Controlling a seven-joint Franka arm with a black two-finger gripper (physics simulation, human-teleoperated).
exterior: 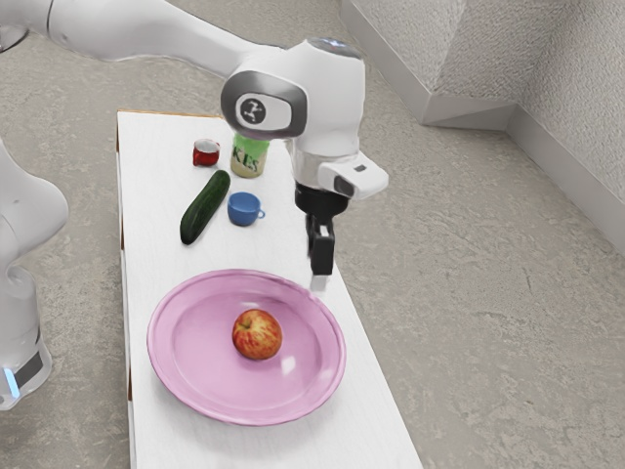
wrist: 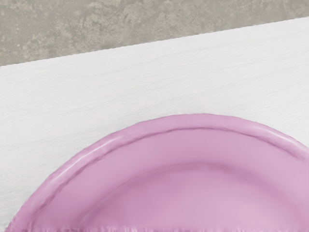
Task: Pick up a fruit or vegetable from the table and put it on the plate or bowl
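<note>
Red apple point(exterior: 257, 334) (centred) — on pink plate point(exterior: 195, 366)

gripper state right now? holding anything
gripper: cannot tell whether open or shut; the apple lies on the plate, apart from it

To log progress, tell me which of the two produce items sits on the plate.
The apple, resting in the middle of the pink plate. The cucumber lies on the table beyond it, beside the blue cup.

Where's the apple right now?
Exterior view: the apple sits in the middle of the pink plate, below and toward the view's left of the gripper.
</note>
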